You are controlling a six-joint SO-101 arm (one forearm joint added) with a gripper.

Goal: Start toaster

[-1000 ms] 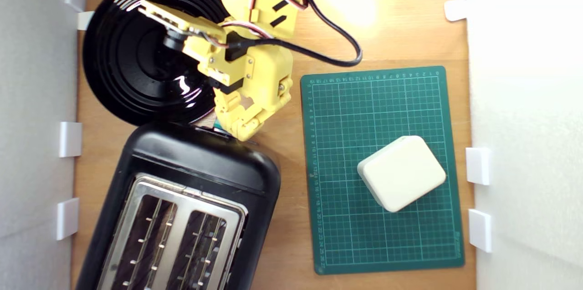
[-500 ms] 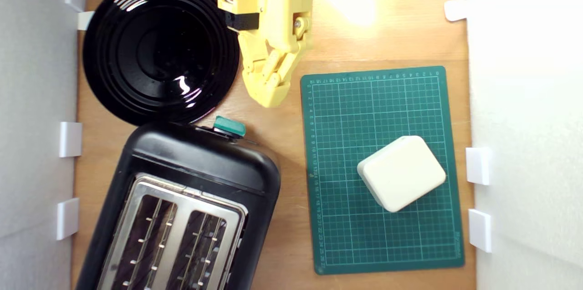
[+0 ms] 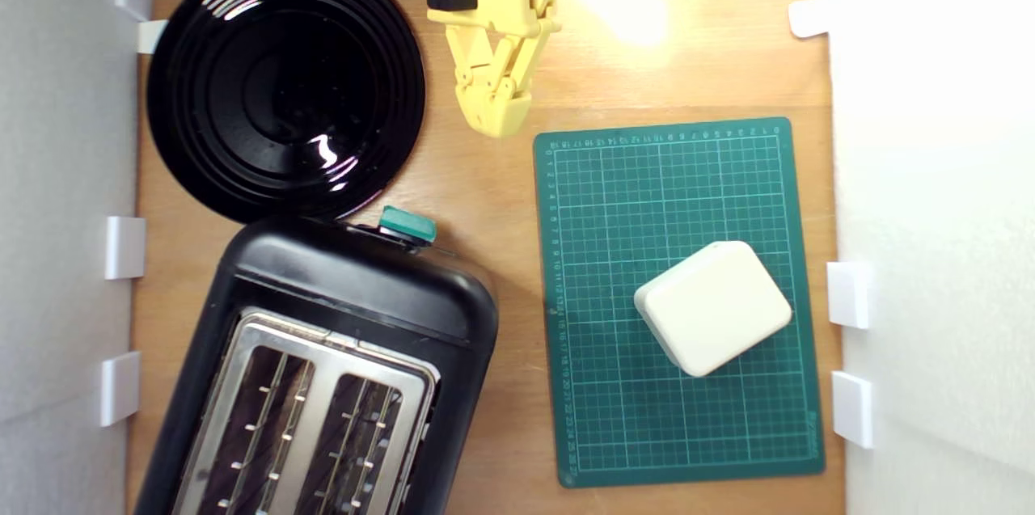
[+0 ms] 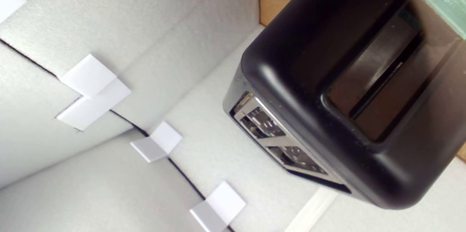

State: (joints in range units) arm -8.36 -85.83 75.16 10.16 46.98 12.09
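Note:
The glossy black toaster with its silver top plate fills the lower part of the exterior view's left side, and both slots look empty. Its teal-green lever knob sticks out of the end that faces the arm. My yellow gripper hangs near the top middle of that view, shut with nothing in it, well away from the knob and above bare wood. In the wrist view the toaster's end face with the lever slot shows, the knob at the picture's edge; the gripper itself is out of that picture.
A round black plate lies beside the toaster's lever end. A green cutting mat on the exterior view's right carries a cream rounded box. White foam walls with white tabs close in both sides.
The gripper, which was at the lever knob a second ago, has drawn back toward the top of the exterior view. The knob now shows uncovered.

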